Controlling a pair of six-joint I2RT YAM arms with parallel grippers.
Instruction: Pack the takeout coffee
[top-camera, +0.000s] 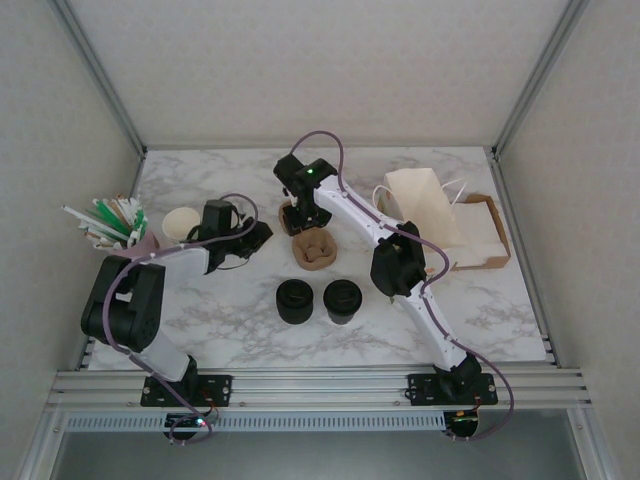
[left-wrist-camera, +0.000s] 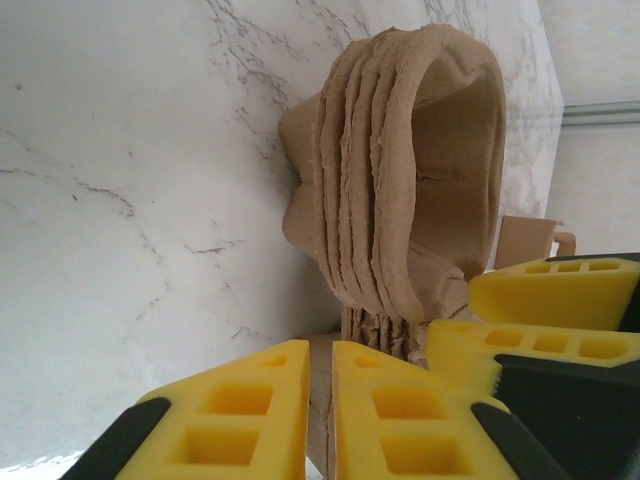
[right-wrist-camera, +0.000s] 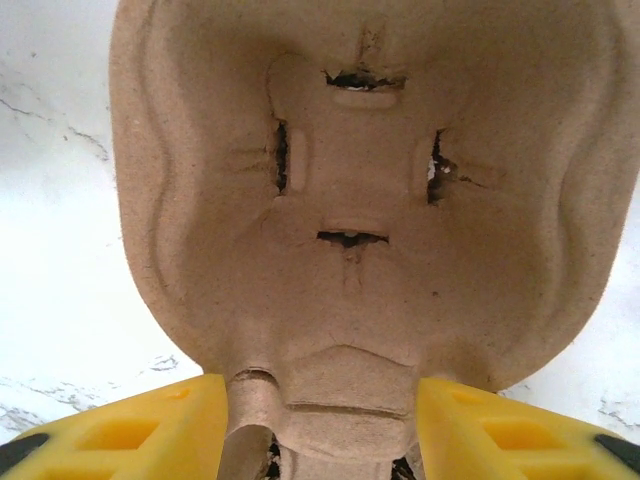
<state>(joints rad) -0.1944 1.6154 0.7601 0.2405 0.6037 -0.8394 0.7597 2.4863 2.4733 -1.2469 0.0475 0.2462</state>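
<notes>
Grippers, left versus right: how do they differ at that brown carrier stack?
The left gripper has its fingers nearly together, with nothing between them. The right gripper has its fingers set wide, on either side of the stack's end tab. The left gripper meets the stack edge-on; the right gripper faces the top carrier's open well. Both have yellow fingers and work at the same stack.
</notes>
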